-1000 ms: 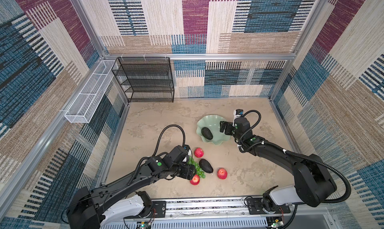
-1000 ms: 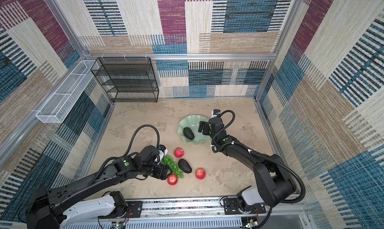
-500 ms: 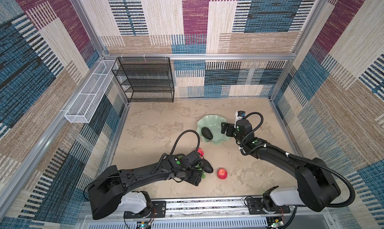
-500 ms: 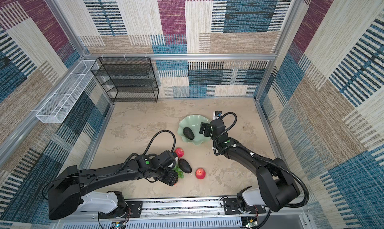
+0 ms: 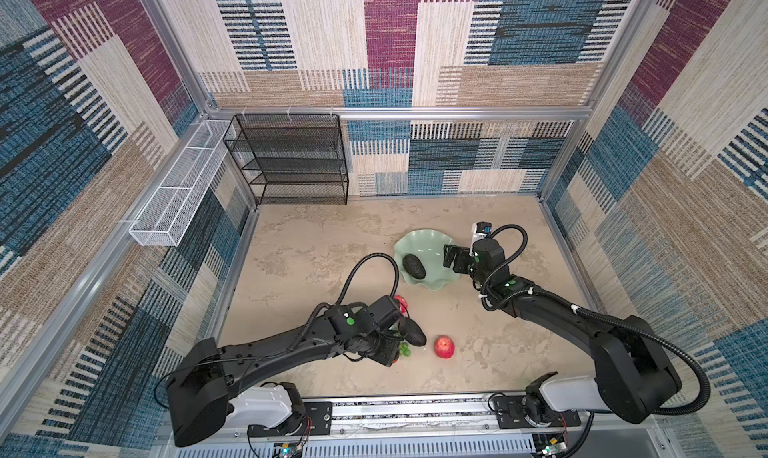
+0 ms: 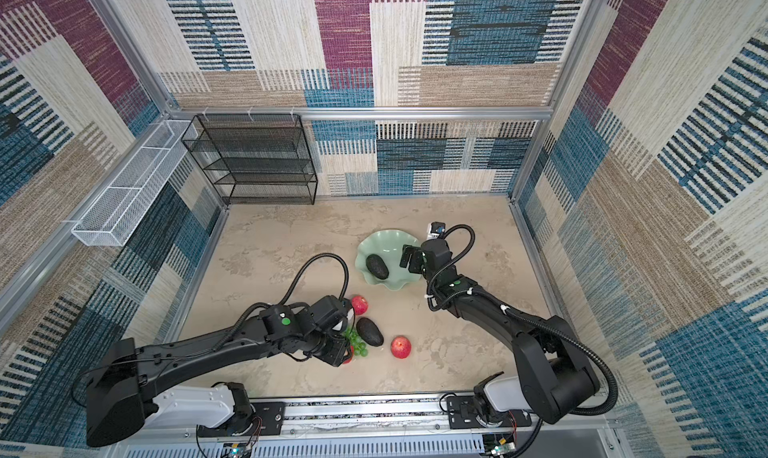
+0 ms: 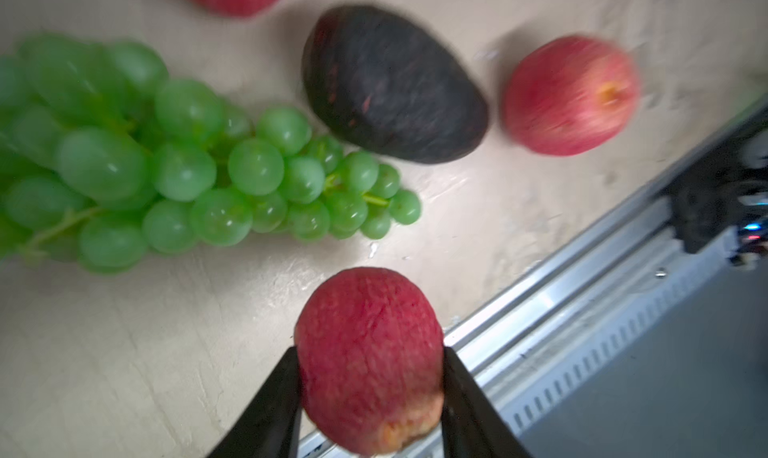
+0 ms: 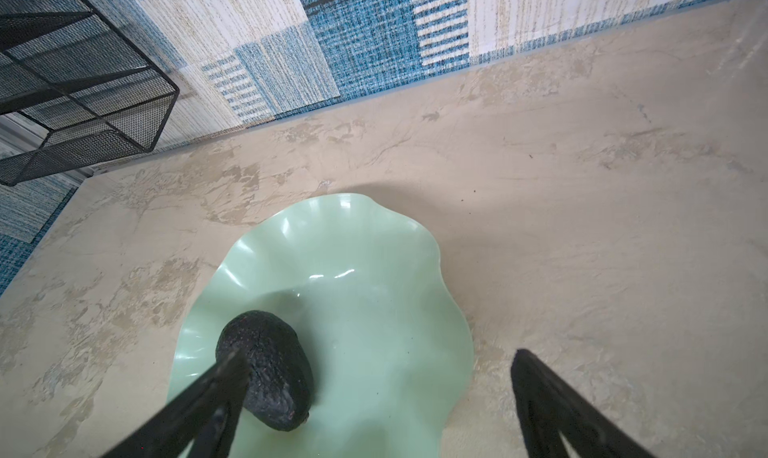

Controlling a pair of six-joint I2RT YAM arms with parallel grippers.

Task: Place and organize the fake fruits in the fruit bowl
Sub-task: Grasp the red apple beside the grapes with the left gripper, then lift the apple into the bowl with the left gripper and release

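Top view: bowl (image 5: 424, 246) holding one avocado (image 5: 414, 266), under my right gripper (image 5: 452, 261), jaws apart. Left wrist: my left gripper (image 7: 370, 354) clamped across an apple (image 7: 365, 318), grapes (image 7: 174, 164) beyond its tips. Apple: likely light, firm, smooth-skinned; I'd grip its widest middle.

Shallow mint-green glossy bowl with a wavy rim (image 6: 386, 241): one. Dark blackish-green oval avocados: two, namely inner avocado (image 6: 377, 266) lying inside the bowl and outer avocado (image 6: 369, 331) outside it. Small round red apples: three, all outside the bowl: nearest apple (image 6: 359, 305), second apple (image 6: 400, 347), farthest apple (image 7: 368, 360), the last largely hidden in both top views. Bunch of glossy bright green grapes (image 7: 187, 164): one, outside the bowl, beside the outer avocado. Black wire-mesh shelf rack (image 6: 253, 160): one. White wire-mesh trough basket (image 6: 133, 181): one. Both well apart from the bowl.
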